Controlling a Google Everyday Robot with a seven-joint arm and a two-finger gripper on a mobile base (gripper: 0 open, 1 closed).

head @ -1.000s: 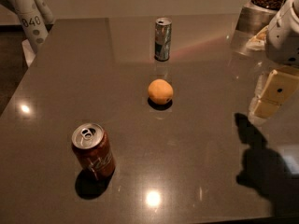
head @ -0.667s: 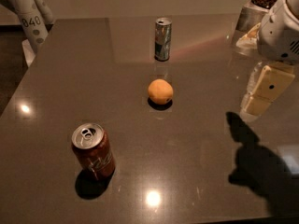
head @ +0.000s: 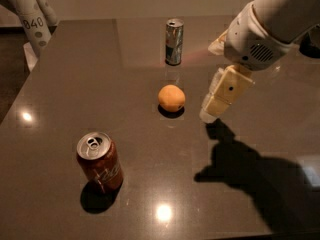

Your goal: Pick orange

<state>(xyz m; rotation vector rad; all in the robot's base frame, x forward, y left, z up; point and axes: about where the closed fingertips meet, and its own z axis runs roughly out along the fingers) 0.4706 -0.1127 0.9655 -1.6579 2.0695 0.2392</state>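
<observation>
Brown and glossy, the table (head: 65,84) carries three things. The orange (head: 171,98) sits on its own near the middle of the tabletop, a little closer to the far edge than to the near one, with a small dark shadow beneath it. The gripper (head: 212,109) hangs just to the right of the orange, on the side of the table's right edge, at much the same depth; it points down and slightly toward the fruit, with a clear strip of tabletop between the two, so they are near but not touching. The gripper is wide open (it holds nothing that shows). The white arm (head: 265,29) slants up to the top right corner of the view. A silver can (head: 174,42) stands upright behind the orange, toward the far edge. A reddish-brown can (head: 99,161) stands upright toward the near left corner, well apart from the fruit. The arm's shadow (head: 250,171) spreads over the near right part of the table.
</observation>
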